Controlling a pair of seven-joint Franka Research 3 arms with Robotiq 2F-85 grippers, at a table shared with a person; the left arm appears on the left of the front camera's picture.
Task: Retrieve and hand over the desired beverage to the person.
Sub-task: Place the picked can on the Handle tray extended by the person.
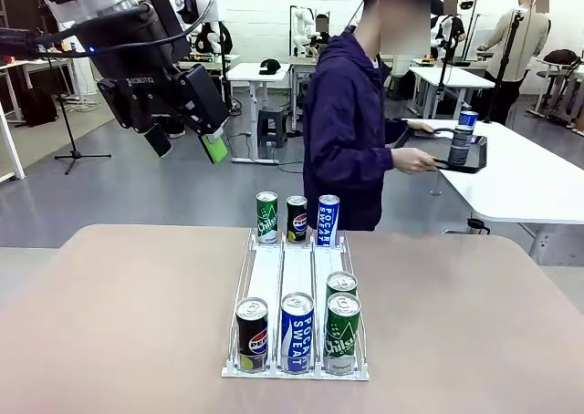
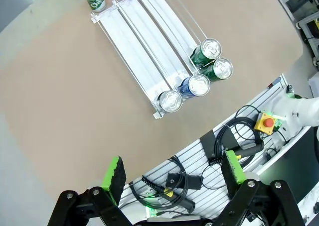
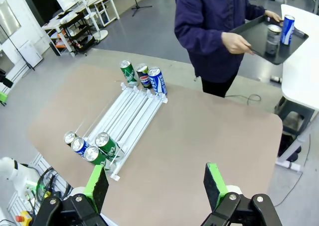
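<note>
The person (image 1: 345,131), in a dark purple-navy hooded jacket, stands at upper centre behind the table (image 1: 119,323), holding a black tray (image 1: 461,163) with two cans. Left gripper (image 1: 187,143), upper left, fingers wide, empty. Right gripper (image 3: 155,185), bottom centre of its wrist view, fingers also wide, empty.

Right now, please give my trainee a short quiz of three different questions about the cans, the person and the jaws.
1. True or false: the left gripper holds a can.
2. How many cans stand at the near end of the white rack?
3. What does the person hold? A) a black tray with cans B) a bottle C) nothing

Key:
1. False; its jaws are open and empty, raised above the table.
2. Four: a Pepsi, a Pocari Sweat and two green cans.
3. A, the black tray.
</note>
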